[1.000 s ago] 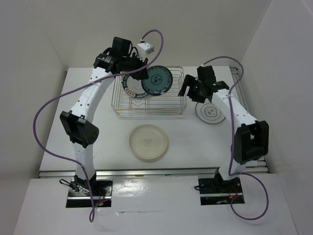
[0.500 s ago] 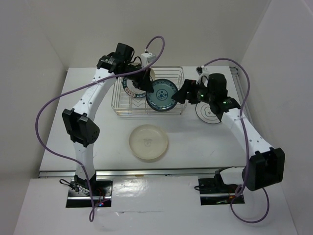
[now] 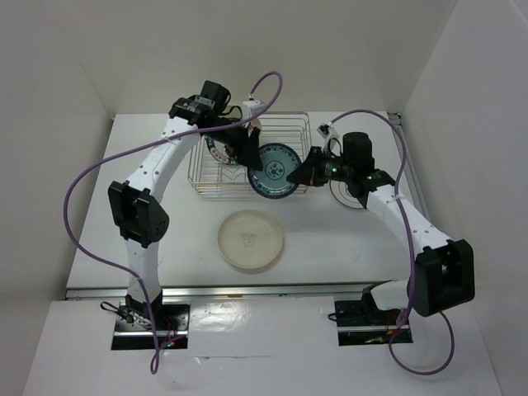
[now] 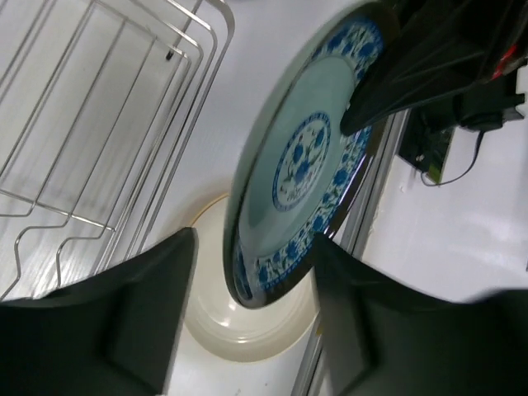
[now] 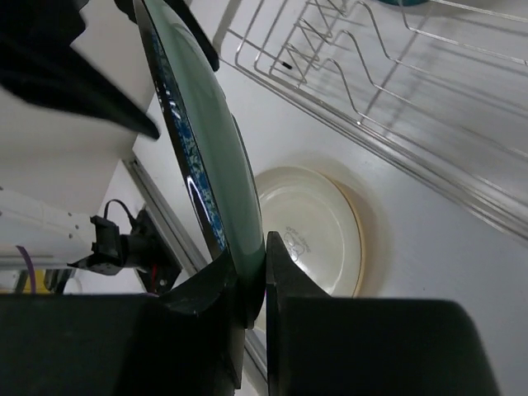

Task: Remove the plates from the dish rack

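Observation:
A blue-patterned plate hangs on edge over the front right of the dish rack, between both grippers. My right gripper is shut on its right rim; in the right wrist view the fingers pinch the plate's edge at the gripper. My left gripper is open, and in the left wrist view the plate's lower rim sits loosely in that gripper. A white plate with a dark rim stands in the rack behind the left gripper.
A cream plate lies flat on the table in front of the rack, under the hanging plate. A white patterned plate lies to the right of the rack, partly under the right arm. Purple cables loop above both arms.
The left gripper carried the blue plate a little forward over the rack, then opened. The right gripper moved in from the right and shut on the plate's rim.

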Robot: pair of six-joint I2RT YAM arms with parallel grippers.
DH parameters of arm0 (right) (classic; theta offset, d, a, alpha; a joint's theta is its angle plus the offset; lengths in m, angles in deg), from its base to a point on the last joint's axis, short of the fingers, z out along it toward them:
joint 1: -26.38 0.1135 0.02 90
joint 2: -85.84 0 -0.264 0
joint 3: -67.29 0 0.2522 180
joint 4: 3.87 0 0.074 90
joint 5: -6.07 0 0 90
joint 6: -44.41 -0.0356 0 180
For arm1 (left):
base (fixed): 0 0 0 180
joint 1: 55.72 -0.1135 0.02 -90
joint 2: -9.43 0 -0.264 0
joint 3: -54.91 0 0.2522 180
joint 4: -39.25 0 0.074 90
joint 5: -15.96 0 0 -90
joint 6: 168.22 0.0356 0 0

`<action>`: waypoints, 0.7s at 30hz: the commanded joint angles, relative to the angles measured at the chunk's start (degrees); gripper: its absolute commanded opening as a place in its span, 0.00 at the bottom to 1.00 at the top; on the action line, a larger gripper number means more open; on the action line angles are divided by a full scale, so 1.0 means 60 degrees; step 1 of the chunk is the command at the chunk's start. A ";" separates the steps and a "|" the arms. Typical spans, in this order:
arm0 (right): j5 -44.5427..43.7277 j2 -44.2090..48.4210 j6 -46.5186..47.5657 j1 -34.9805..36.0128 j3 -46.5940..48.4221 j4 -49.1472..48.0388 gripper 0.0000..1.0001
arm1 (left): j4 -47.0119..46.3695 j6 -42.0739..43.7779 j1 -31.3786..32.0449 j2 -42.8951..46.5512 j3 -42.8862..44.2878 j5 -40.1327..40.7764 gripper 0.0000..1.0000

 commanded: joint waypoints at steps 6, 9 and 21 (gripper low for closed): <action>-0.1715 0.1429 -0.0974 -0.0039 -0.0608 0.2439 0.00 | -0.0790 -0.0224 0.0240 0.0331 -0.0928 0.2041 0.98; -0.2009 0.1855 -0.1501 -0.0039 -0.1077 0.3492 0.00 | -0.1464 -0.0546 0.0240 0.0537 -0.1250 0.3475 0.99; -0.2154 0.1315 -0.1928 -0.1605 -0.2528 0.4963 0.00 | -0.2786 -0.0123 0.0240 0.0434 -0.0666 0.7315 0.99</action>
